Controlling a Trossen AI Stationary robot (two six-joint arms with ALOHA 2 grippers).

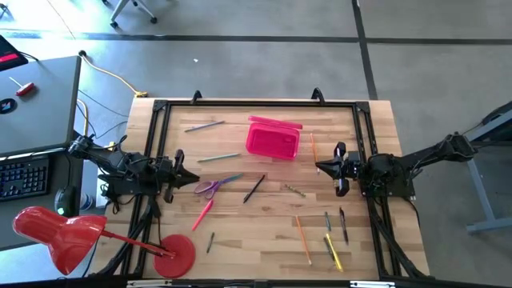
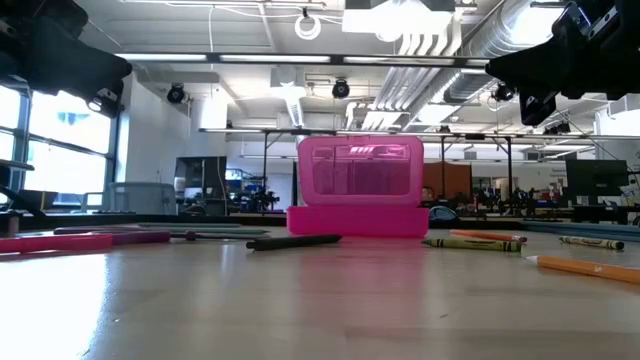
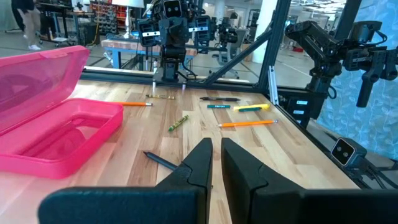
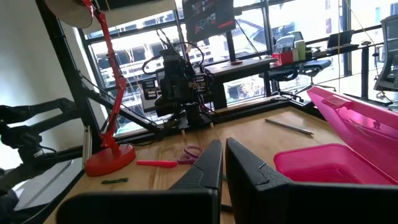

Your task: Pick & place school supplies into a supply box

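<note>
High view: supply box (image 1: 272, 141) open, empty.

The bright pink translucent plastic supply box (image 1: 273, 139) stood open at the back middle of the light wooden table (image 1: 240, 240). Thin pens and pencils (image 1: 328, 236) lay scattered around it. Small purple-handled scissors (image 1: 213, 186) lay left of centre, near the left gripper (image 1: 190, 179).

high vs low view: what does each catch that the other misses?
Only the high view shows the red lamp and both arms whole, left gripper and right gripper facing across the table. Only the low view shows the room's ceiling pipes. Both show the open pink box and scattered pencils.
</note>
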